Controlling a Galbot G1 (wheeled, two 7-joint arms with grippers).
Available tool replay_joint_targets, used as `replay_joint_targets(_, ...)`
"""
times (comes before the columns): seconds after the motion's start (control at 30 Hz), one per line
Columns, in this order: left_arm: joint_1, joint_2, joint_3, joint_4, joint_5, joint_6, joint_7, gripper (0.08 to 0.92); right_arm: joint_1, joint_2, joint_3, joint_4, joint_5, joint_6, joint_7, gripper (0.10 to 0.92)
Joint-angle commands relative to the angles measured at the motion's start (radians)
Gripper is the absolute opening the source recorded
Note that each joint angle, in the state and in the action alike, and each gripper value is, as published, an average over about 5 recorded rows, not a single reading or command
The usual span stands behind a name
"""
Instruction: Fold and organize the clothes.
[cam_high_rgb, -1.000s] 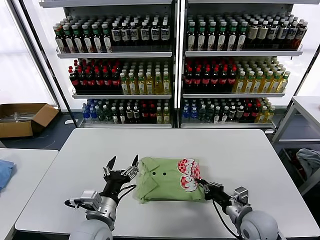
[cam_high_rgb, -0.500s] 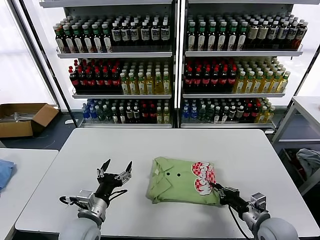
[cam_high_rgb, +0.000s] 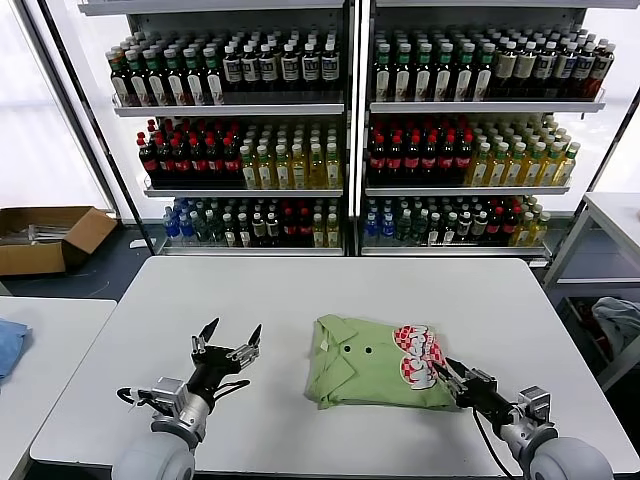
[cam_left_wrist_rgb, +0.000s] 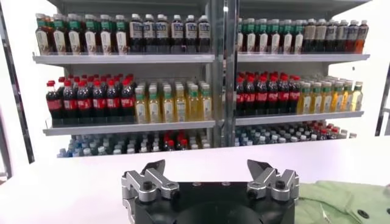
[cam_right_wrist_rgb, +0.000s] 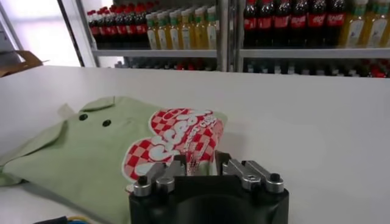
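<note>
The light green shirt (cam_high_rgb: 370, 365) lies folded into a rough rectangle on the white table (cam_high_rgb: 330, 290), collar and dark buttons at its left, the red-and-white graphic (cam_high_rgb: 415, 353) at its right end. My right gripper (cam_high_rgb: 447, 376) is opening at the shirt's right edge by the graphic; in the right wrist view the fabric (cam_right_wrist_rgb: 103, 152) is between the fingers (cam_right_wrist_rgb: 201, 163). My left gripper (cam_high_rgb: 228, 338) is open and empty, left of the shirt and apart from it; the left wrist view shows it (cam_left_wrist_rgb: 207, 170) with the shirt's corner (cam_left_wrist_rgb: 341, 204) off to one side.
Shelves of bottled drinks (cam_high_rgb: 340, 130) stand behind the table. A cardboard box (cam_high_rgb: 45, 238) sits on the floor at far left. A second table with a blue cloth (cam_high_rgb: 10, 345) is at the left edge. Pale grey cloth (cam_high_rgb: 620, 320) lies at far right.
My right gripper has dragged the folded shirt to the right across the table. My left gripper has moved away from the shirt's left side and drawn back left, staying open.
</note>
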Motion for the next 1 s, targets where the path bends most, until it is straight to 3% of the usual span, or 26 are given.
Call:
replay_joint_targets(0.03, -0.001, 0.015, -0.004, 0.004, -0.001, -0.002, 0.004, 0.823, -0.002, 0.001, 0.023, 0.003, -0.012, 0.031, 0.007, 0.425)
replay_joint_targets(0.5, 0.009, 0.031, -0.008, -0.009, -0.002, -0.005, 0.023, 0.823, -0.027, 0.062, 0.121, 0.039, -0.039, 0.123, -0.007, 0.804)
replay_joint_targets(1.0, 0.049, 0.036, -0.042, -0.012, 0.008, -0.026, 0.048, 0.823, -0.064, 0.096, 0.128, 0.046, -0.047, 0.148, -0.026, 0.823)
